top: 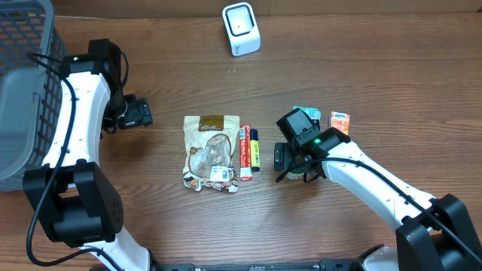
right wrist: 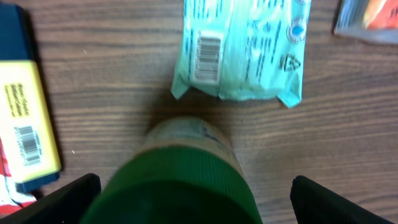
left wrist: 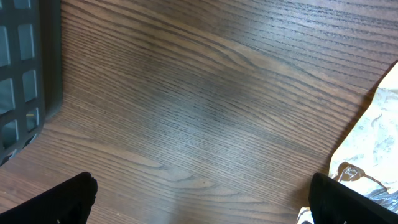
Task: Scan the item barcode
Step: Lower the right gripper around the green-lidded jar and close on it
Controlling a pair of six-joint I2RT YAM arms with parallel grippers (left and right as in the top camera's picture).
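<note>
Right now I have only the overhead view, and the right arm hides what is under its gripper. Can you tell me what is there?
Observer: A green-lidded container sits between the fingers of the right gripper, whose jaws stand wide open.
Operator: Is any barcode visible close to it?
Observer: Yes. Just beyond it a teal packet lies flat with its barcode facing up.
Operator: And the left gripper, does it hold something?
Observer: No. The left gripper is open, with only bare table between its fingers.
</note>
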